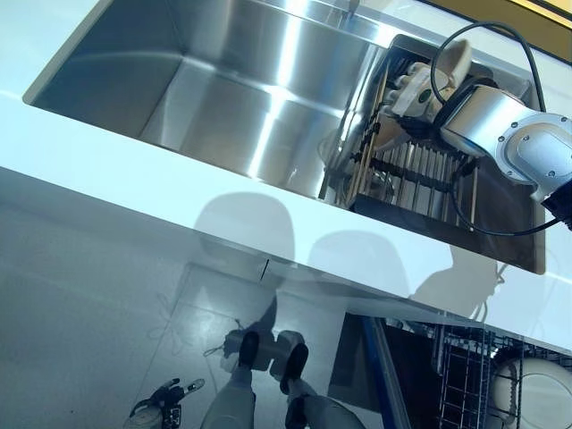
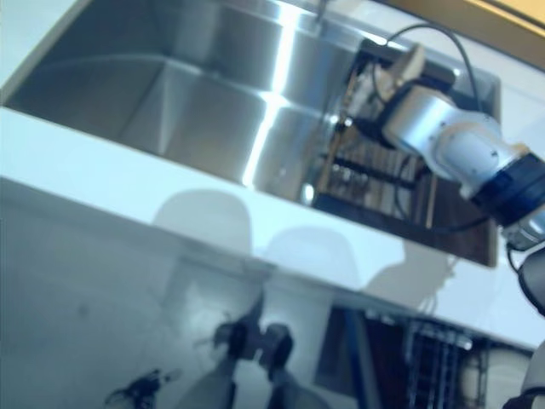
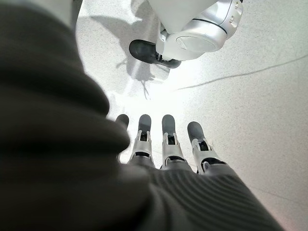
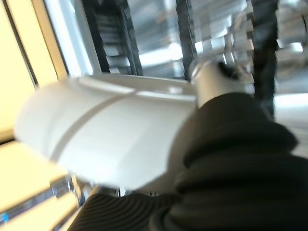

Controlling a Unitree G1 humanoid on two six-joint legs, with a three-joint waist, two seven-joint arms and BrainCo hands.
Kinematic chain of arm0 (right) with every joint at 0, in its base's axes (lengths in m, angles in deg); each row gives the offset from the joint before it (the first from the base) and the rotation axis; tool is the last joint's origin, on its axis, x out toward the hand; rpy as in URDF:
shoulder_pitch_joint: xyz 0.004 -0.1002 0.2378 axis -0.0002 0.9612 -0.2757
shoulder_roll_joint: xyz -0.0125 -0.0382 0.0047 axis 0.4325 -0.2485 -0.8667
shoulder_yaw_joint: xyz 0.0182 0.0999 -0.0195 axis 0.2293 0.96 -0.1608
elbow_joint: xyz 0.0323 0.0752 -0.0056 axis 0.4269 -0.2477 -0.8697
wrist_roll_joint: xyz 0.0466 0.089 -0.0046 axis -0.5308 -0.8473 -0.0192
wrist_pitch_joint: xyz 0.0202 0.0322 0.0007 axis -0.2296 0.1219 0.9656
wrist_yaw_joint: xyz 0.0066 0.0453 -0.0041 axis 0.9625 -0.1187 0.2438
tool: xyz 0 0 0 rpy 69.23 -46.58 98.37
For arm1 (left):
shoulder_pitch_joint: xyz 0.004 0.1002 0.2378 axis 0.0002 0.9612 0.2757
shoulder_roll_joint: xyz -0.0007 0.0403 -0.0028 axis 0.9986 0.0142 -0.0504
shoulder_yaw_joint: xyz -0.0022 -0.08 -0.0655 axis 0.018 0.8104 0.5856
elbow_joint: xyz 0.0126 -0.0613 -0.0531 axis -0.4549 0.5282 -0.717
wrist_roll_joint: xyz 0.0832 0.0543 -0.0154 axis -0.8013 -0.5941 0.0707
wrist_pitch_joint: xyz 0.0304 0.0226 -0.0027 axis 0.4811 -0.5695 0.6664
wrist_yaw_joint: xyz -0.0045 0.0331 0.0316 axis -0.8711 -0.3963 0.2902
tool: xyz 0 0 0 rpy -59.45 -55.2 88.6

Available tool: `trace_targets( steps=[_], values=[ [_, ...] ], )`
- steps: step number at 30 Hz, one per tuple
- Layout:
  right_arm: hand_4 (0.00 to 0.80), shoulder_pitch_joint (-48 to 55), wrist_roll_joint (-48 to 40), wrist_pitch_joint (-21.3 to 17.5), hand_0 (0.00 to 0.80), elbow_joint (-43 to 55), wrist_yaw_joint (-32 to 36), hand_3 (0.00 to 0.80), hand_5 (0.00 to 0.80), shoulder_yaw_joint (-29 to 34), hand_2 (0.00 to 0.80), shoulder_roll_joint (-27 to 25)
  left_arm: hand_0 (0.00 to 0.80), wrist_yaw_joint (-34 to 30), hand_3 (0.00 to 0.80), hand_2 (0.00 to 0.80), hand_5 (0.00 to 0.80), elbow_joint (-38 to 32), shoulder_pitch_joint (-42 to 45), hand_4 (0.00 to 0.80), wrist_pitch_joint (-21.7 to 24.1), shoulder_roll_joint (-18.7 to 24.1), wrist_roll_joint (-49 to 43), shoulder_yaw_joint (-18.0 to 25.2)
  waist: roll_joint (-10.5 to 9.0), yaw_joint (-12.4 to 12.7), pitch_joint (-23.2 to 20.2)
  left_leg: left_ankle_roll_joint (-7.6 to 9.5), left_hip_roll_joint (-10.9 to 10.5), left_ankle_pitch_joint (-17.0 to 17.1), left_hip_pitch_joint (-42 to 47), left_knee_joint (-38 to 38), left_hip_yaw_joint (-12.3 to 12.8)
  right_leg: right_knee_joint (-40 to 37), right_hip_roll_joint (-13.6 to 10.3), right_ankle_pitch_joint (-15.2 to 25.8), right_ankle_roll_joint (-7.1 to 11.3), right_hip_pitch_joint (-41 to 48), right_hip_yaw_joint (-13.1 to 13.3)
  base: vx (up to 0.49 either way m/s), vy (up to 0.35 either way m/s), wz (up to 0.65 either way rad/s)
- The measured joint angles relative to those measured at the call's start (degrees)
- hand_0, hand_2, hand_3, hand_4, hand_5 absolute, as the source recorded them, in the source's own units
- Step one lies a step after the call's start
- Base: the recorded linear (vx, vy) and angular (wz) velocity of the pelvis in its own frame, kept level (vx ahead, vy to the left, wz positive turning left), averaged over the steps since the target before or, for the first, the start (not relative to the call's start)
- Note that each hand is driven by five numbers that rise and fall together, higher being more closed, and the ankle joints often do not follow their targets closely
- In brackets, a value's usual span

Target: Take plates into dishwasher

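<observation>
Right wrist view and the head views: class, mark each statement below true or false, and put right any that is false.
1. The right hand is at the drying rack in the sink. True.
2. The right hand holds a white plate. True.
3. The left hand also holds a plate. False: it hangs over the floor with straight fingers, holding nothing.
4. The dishwasher rack holds nothing. False: a white plate already stands in it.
5. The big sink basin is full of dishes. False: it holds nothing.
</observation>
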Motion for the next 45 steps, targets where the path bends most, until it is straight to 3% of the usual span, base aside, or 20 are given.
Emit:
trace_targets(
  steps=[10,17,22,30,35,45],
  values=[
    [0.800,0.40,5.38,0.27,0.800,-3.58,6.47,0.800,0.800,0.32,0.800,1.86,0.000,0.01,0.000,0.000,0.000,0.00,0.00,0.000,-0.05,-0.01,1.32,0.05,0.00,-0.03,0.00,0.00,0.02,0.00,0.10,0.18,0.47,0.00,-0.01,0.02,-0.02,0.08,0.01,0.000,0.000,0.00],
    [0.800,0.40,5.25,0.67,0.800,-4.05,4.87,0.800,0.800,0.32,0.800,1.90,0.000,0.03,0.000,0.000,0.000,0.03,0.00,0.000,-0.02,-0.04,1.45,0.71,-0.01,-0.02,0.00,0.00,0.03,0.00,0.19,0.38,0.52,0.01,-0.01,0.09,-0.10,0.25,0.01,0.000,0.000,0.00],
    [0.800,0.40,1.60,1.42,0.800,-4.81,0.75,0.800,0.800,0.32,0.800,1.87,0.000,0.20,0.000,0.000,0.000,0.16,0.02,0.000,0.01,-0.20,1.43,2.00,-0.04,-0.10,-0.02,0.00,0.04,0.00,0.88,0.45,0.96,0.01,0.00,0.25,-0.33,0.82,0.04,-0.009,-0.010,-0.03],
    [0.800,0.39,-12.94,8.07,0.800,-5.33,-6.37,0.800,0.800,0.42,0.800,-0.84,0.000,0.39,0.000,0.000,0.000,0.10,0.04,0.000,0.19,-0.19,1.04,2.32,-0.78,-0.36,-0.67,-0.03,0.13,-0.02,3.44,0.24,1.59,-0.01,0.04,0.25,-0.32,3.08,0.67,0.003,-0.016,-0.04],
    [0.800,0.38,-16.22,9.90,0.800,-6.06,-11.74,0.800,0.800,1.08,0.800,-3.94,0.000,0.43,0.000,0.000,0.000,0.42,1.73,0.000,0.66,-0.17,0.94,2.41,-1.93,-1.46,-3.94,-0.02,0.21,-0.03,4.82,-0.48,2.88,-0.06,0.07,0.25,-0.31,3.66,1.88,0.002,-0.007,-0.13],
    [0.800,1.68,-23.94,12.66,0.800,-5.95,-15.10,0.800,0.800,4.40,0.800,-7.87,0.000,0.37,0.000,0.000,0.000,0.85,4.50,0.000,1.14,-1.41,-1.39,2.46,-0.06,-4.90,-12.86,0.13,0.65,-1.31,8.93,-0.70,7.33,-0.25,0.35,0.15,0.11,6.29,5.68,0.016,0.003,-0.21]
  ],
)
